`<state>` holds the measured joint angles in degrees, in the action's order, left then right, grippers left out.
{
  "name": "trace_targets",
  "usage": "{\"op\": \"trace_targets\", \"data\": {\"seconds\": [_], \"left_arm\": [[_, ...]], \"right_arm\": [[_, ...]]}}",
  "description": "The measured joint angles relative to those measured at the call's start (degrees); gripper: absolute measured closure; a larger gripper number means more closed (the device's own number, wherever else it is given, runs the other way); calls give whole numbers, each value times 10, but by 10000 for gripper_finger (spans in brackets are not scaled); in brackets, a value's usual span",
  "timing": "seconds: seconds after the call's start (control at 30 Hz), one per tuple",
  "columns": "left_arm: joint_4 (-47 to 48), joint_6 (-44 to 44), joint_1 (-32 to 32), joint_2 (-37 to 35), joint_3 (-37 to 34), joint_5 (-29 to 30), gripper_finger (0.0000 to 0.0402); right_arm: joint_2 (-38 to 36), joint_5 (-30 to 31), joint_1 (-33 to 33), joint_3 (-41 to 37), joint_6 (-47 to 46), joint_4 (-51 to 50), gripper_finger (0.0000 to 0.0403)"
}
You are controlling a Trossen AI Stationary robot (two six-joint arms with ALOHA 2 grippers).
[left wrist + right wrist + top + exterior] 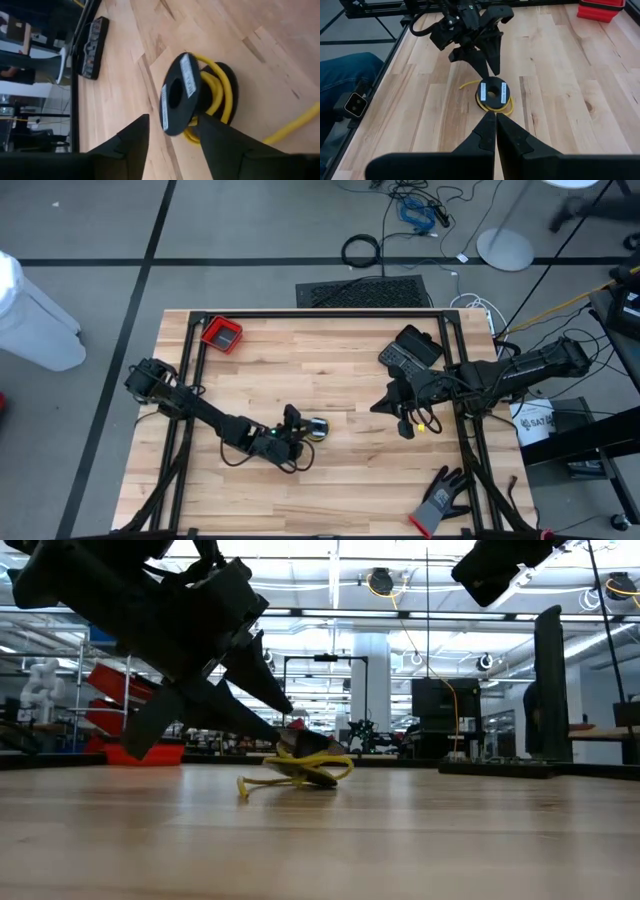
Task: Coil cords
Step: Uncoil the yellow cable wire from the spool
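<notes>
A yellow cord (222, 87) is wound on a small black spool (175, 95) that lies flat on the wooden table, also in the high view (316, 428). The cord's loose end (245, 786) trails on the table. A coiled black cord shows on the floor beyond the table. My left gripper (296, 420) is open and slants down at the spool; its fingers stand either side of the upper flange (493, 92). My right gripper (495, 127) is shut and empty, right of the spool, its tips pointing at it. My left gripper is open around the spool's upper flange, coming from the table's left and slanting down. One finger (217, 137) overlaps the wound cord below the flange. I cannot tell whether it touches the spool or the cord.
A red bin (222, 333) stands at the far left of the table. An open black case lies at the far right, under the right arm. A grey-black glove (440, 498) lies at the near right corner. Bare wood lies in front of the spool.
</notes>
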<state>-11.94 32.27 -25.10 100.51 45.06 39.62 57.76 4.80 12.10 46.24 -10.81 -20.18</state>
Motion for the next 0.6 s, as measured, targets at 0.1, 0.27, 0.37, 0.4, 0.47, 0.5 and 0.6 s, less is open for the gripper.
{"op": "trace_targets", "data": {"seconds": [0.1,0.27,0.37,0.4,0.47,0.5,0.6], "left_arm": [[13,0,0,0,0,0,241],[20,-3,0,0,0,8,242],[20,-3,0,0,0,9,242],[20,-3,0,0,0,9,242],[20,-3,0,0,0,9,242],[20,-3,0,0,0,9,242],[20,-4,0,0,0,9,242]], "right_arm": [[0,0,0,0,0,0,403],[0,0,0,0,0,0,403],[0,0,0,0,0,0,403],[0,0,0,0,0,0,403],[0,0,0,0,0,0,403],[0,0,0,0,0,0,403],[0,2,0,0,1,0,403]]}}
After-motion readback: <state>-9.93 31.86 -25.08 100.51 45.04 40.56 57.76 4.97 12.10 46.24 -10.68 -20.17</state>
